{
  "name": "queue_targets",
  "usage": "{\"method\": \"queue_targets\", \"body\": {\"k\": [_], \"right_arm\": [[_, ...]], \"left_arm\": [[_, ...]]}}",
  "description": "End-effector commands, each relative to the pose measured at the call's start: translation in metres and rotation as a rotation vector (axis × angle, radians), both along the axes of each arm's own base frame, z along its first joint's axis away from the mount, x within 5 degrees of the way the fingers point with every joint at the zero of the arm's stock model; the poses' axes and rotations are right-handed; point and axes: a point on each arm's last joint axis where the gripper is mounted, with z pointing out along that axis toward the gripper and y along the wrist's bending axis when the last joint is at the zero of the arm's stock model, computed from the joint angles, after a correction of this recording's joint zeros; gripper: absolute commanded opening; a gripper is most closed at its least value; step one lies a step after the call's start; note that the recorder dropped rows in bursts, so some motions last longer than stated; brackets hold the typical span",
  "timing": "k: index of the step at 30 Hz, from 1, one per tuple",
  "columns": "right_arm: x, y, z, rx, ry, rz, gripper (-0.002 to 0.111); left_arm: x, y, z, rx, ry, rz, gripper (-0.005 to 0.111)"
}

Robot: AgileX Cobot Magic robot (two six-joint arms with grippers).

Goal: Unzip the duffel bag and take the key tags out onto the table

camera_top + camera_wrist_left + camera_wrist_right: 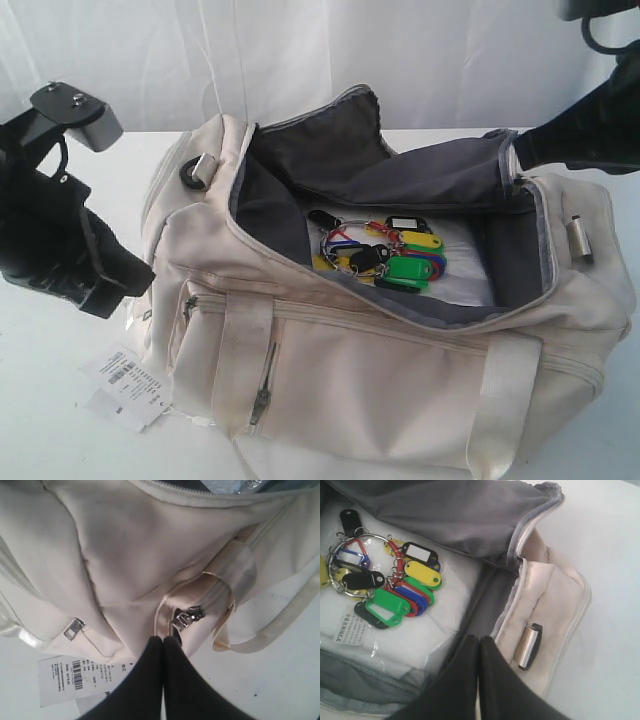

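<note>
Duffel bag [380,360]: the main zip stands open and the top flap is folded back, exposing the dark grey lining [330,150]. On the floor of the main compartment lies a flat white plastic packet [462,275]. The key tags [385,255] lie on top of it, bunched on metal rings; green, yellow, red, blue and black are visible. The tags are inside the bag, not on the table [50,430].

My left gripper [163,640]: fingers nearly closed, most likely with something thin between them. The tip is well above the table at the bag's left end, just beside a side-pocket zipper pull [187,618]; I cannot tell whether it touches. A webbing strap [235,580] loops next to that pull.

My right gripper [479,640]: fingers flat against each other, empty. It hangs over the rim at the bag's right end, near a small metal fitting [527,645]. The tags lie apart from it, toward the bag's middle.

Edges and room: the opening is wide, and its near rim sags lower than the back flap. Bare tabletop shows beyond the bag's right end. At front-left a barcode label [125,385] lies beside the bag.
</note>
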Motion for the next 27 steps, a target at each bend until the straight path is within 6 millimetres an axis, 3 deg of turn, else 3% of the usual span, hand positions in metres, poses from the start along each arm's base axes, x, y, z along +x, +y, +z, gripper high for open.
{"method": "queue_targets", "body": {"k": [1, 4, 7, 10, 12, 15, 20, 27], "right_arm": [[0.000, -0.001, 0.001, -0.001, -0.018, 0.007, 0.000], [0.000, -0.001, 0.001, 0.001, -0.021, 0.008, 0.000], [0.000, -0.001, 0.001, 0.001, -0.021, 0.008, 0.000], [0.000, -0.001, 0.002, 0.002, -0.024, 0.008, 0.000], [0.000, -0.001, 0.002, 0.002, -0.024, 0.008, 0.000], [0.000, -0.001, 0.002, 0.002, -0.024, 0.008, 0.000], [0.000, -0.001, 0.002, 0.002, -0.024, 0.008, 0.000], [0.000, -0.001, 0.002, 0.002, -0.024, 0.008, 0.000]], "left_arm": [[-0.002, -0.001, 0.003, -0.013, -0.034, -0.031, 0.000], [0.002, -0.011, 0.017, -0.184, -0.063, 0.012, 0.000], [0.006, -0.026, 0.058, -0.397, -0.164, -0.063, 0.000], [0.020, -0.034, 0.082, -0.432, -0.199, -0.077, 0.000], [0.032, -0.040, 0.085, -0.424, -0.173, -0.088, 0.000], [0.052, -0.057, 0.082, -0.387, -0.125, -0.106, 0.000], [0.083, -0.102, 0.055, -0.264, -0.074, -0.166, 0.000], [0.106, -0.161, 0.020, 0.033, -0.105, -0.163, 0.000]]}}
